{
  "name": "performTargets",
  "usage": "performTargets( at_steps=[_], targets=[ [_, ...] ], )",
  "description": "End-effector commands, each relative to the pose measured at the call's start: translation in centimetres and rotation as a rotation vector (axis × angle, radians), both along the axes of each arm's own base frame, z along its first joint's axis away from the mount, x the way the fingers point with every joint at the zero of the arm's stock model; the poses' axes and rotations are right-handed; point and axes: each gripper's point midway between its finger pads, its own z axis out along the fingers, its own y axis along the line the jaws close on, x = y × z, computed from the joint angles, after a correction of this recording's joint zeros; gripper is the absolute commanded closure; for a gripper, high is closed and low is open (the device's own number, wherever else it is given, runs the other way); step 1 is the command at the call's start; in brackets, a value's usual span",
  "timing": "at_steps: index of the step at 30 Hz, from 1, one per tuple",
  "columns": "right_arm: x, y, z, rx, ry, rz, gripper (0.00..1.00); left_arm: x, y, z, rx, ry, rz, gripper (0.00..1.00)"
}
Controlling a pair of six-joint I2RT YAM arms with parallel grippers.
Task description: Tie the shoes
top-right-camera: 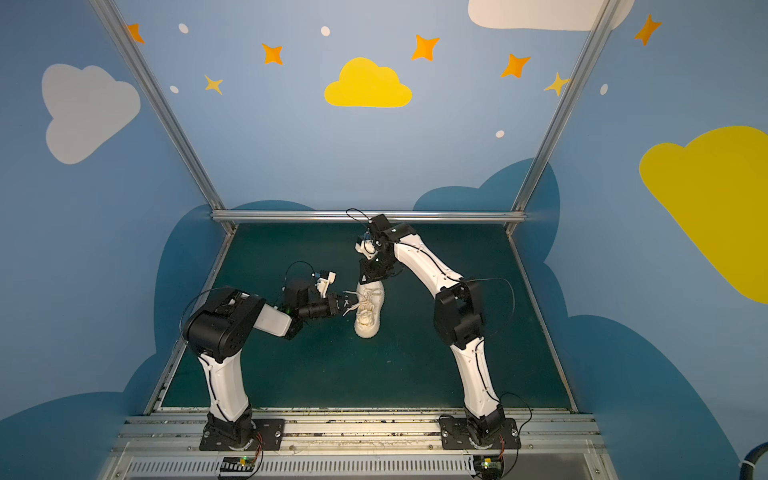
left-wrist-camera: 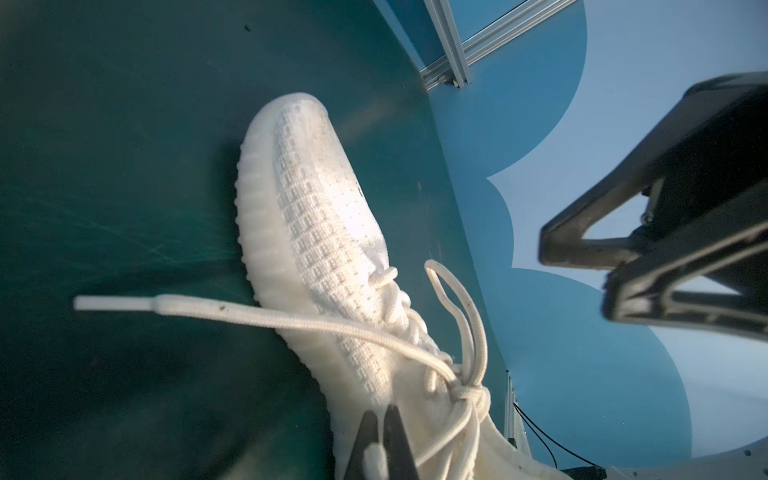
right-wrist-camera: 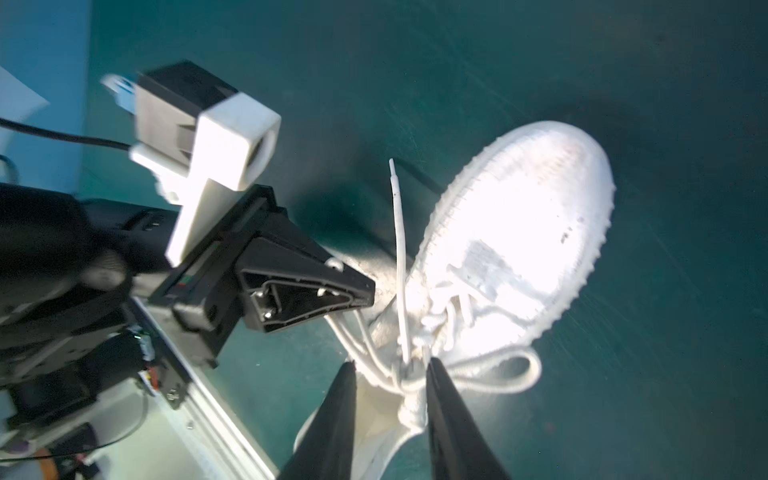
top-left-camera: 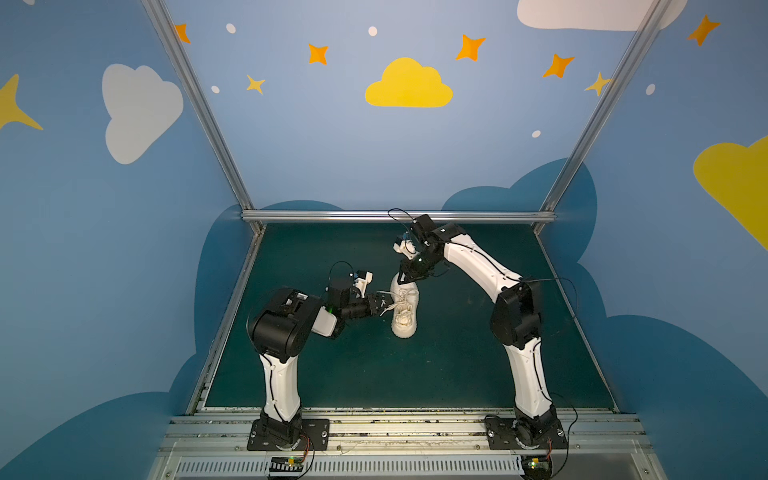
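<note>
The fingers (left-wrist-camera: pixel 398 436) of the left gripper (top-left-camera: pixel 385 304) are pinched together on a doubled stretch of the laces (right-wrist-camera: pixel 353 340). The right gripper (right-wrist-camera: pixel 392 365) hangs over the knot (left-wrist-camera: pixel 469 395) with its fingers (right-wrist-camera: pixel 338 415) parted, one on each side, and as far as the right wrist view shows they grip nothing. The off-white knit sneaker (top-left-camera: pixel 405 322) sits sole-down near the middle of the green desk (top-left-camera: pixel 457 361), well apart from every edge. The tying looks mostly done. The laces meet in a knot at the top of the lacing, a free loop (left-wrist-camera: pixel 457 299) stands out on one side, and the strands in the left gripper run out from the other. A loose end (left-wrist-camera: pixel 208 309) trails across the sneaker's side and out over the desk. What seems left is snugging the bow, since the free loop looks slack, and then letting go. Room is tightest right over the sneaker, where the two grippers are near each other. The aluminium rail (top-left-camera: pixel 399 216) at the desk's far edge appears close behind the right arm's wrist, so retreat that way looks limited. Bare desk spreads on the near side and to both sides, giving the left gripper room for an outward pull.
</note>
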Motion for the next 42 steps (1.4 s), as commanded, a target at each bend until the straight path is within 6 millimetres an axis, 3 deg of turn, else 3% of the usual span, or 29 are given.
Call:
performTargets(
  at_steps=[1, 7, 17, 23, 32, 42],
  targets=[
    [-0.9, -0.6, -0.3, -0.086, -0.014, 0.089, 0.70, 0.3, 0.1, 0.8, -0.006, -0.016, 0.002, 0.97],
    [-1.3, 0.0, -2.3, -0.178, -0.033, 0.135, 0.69, 0.2, 0.2, 0.8, -0.007, -0.014, 0.002, 0.97],
    [-1.1, 1.7, -4.2, -0.176, -0.026, 0.171, 0.72, 0.2, 0.3, 0.7, -0.013, -0.016, 0.009, 0.97],
    [-0.5, 1.1, -5.9, -0.256, -0.043, 0.131, 0.70, 0.2, 0.3, 0.7, -0.016, -0.013, 0.010, 0.97],
    [0.4, 0.2, -6.0, -0.356, -0.135, 0.091, 0.75, 0.0, 0.6, 0.5, -0.018, -0.007, 0.019, 0.97],
    [2.3, -2.0, -4.3, -0.483, -0.297, -0.071, 0.65, -0.2, 0.8, 0.8, -0.019, -0.011, 0.020, 0.97]
  ],
)
